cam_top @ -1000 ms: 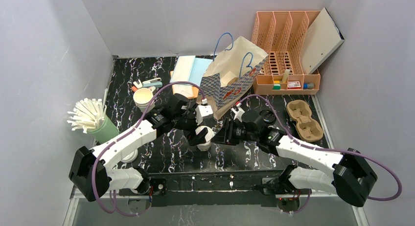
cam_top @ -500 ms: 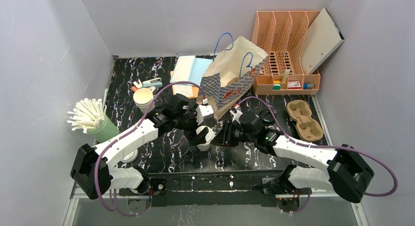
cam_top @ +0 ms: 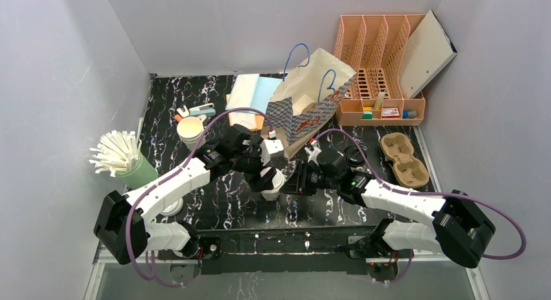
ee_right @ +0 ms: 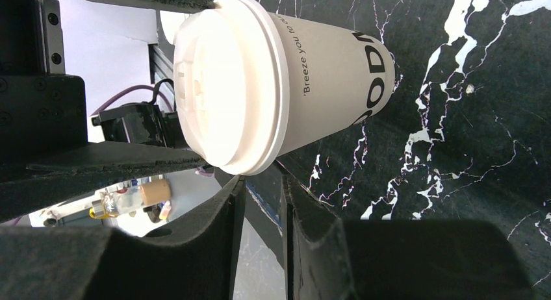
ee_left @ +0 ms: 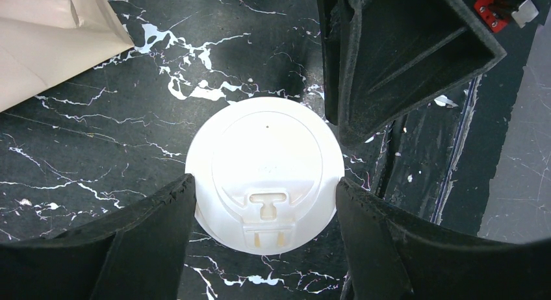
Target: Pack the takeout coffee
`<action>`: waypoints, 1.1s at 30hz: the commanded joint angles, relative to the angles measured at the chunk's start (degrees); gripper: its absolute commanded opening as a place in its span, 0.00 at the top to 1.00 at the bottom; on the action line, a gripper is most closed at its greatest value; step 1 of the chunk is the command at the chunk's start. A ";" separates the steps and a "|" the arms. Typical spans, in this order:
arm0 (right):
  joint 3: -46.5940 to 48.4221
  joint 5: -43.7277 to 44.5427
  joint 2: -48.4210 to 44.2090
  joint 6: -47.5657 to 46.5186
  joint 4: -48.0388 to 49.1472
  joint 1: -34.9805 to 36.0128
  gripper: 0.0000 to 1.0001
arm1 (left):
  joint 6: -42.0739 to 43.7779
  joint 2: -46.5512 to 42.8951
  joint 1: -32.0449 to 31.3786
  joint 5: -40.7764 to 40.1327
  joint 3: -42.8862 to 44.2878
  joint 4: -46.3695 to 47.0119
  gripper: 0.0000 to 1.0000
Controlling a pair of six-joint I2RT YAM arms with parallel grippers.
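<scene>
The cup point(ee_right: 331, 79) stands on the counter point(ee_left: 97, 137), its lid point(ee_left: 266, 157) pinched by the left fingers point(ee_left: 149, 235). The right fingers point(ee_right: 214, 235), narrow and empty, are held just beside. If lifted by the rim alone, the lid could be popped off.

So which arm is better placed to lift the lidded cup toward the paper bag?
Left. The left claw hangs over the cup from above, a finger at each side of its white lid. The right claw sits beside the cup, jaws narrow, with nothing between them.
</scene>
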 commanded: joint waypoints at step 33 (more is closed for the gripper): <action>-3.21 3.24 2.43 4.31 6.85 0.33 0.67 | -0.63 -0.64 -1.76 -5.26 -2.37 -3.14 0.34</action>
